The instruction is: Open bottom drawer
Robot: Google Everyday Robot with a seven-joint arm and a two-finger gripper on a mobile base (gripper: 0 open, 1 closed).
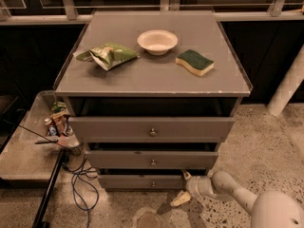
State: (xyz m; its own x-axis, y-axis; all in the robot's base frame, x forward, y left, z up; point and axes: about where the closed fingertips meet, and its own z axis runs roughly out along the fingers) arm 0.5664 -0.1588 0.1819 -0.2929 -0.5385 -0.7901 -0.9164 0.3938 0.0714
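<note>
The bottom drawer is the lowest and shallowest grey front of the cabinet, with a small round knob at its centre. My gripper is low at the right end of that drawer front, to the right of the knob and apart from it. Its two cream fingers are spread, one up by the drawer's right corner and one down near the floor, with nothing between them. The arm comes in from the lower right.
The mid drawer and top drawer are above. On the cabinet top lie a green chip bag, a white bowl and a green sponge. A low side table with clutter and a cable are at left. A white post stands at right.
</note>
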